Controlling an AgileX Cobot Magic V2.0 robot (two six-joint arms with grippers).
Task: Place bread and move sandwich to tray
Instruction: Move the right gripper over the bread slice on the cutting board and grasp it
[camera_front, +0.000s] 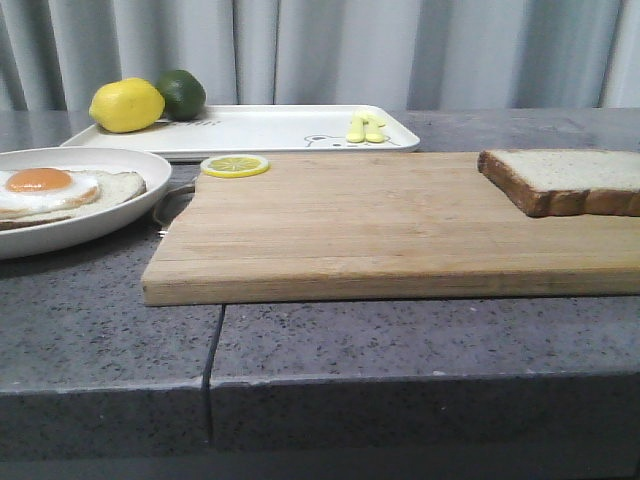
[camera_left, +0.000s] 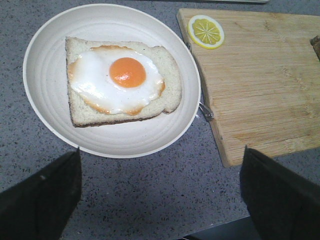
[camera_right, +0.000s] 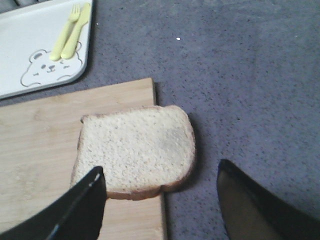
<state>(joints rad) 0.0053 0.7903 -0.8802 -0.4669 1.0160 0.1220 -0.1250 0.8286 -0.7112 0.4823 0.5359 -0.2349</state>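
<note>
The bread (camera_front: 570, 178) lies flat at the right end of the wooden cutting board (camera_front: 380, 225), overhanging its edge; it also shows in the right wrist view (camera_right: 135, 150). My right gripper (camera_right: 160, 200) is open above it, one finger over the slice's near corner, the other over the counter. The round white plate (camera_front: 120, 215) at the left holds one bread slice topped with a fried egg (camera_left: 120, 77). My left gripper (camera_left: 160, 192) is open and empty over the counter beside the plate (camera_left: 45, 65). The white tray (camera_front: 290, 130) stands behind the board.
A lemon (camera_front: 127, 105) and a lime (camera_front: 182, 93) sit at the tray's left end, yellow cutlery (camera_front: 365, 128) at its right. A lemon slice (camera_front: 234, 166) lies on the board's far left corner. A curtain hangs behind. The counter's front edge is near.
</note>
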